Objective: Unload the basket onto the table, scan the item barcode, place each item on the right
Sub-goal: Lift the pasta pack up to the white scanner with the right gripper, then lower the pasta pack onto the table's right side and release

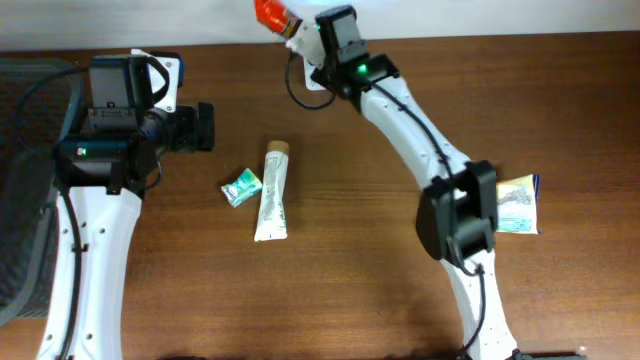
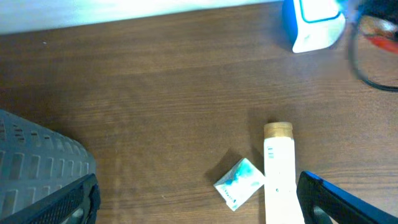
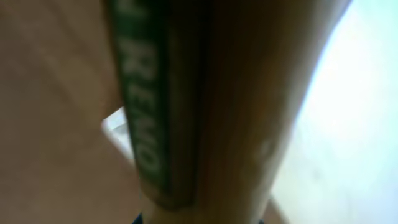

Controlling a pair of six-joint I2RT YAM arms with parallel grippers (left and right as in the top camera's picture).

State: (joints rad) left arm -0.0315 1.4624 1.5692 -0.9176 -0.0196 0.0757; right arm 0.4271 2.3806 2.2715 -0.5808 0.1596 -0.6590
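Right gripper (image 1: 289,30): at the far edge of the table (image 1: 360,260), closed on an orange packet (image 1: 269,12). The packet juts out from the fingertips over the table's back edge. In the right wrist view the packet (image 3: 186,93) fills the frame, blurred, with a green band of white lettering running along it. No barcode can be made out.

Left gripper (image 1: 206,127): jaws fully apart, holding nothing, above the left part of the table beside a grey basket (image 1: 20,200).

On the table near the centre: a white tube (image 1: 272,192) with a tan cap pointing to the far edge, and a small green and white packet (image 1: 241,186) just beside it on the left.

A blue and white device (image 2: 314,22) stands near the far edge. A printed pack (image 1: 520,203) lies partly behind the right arm.
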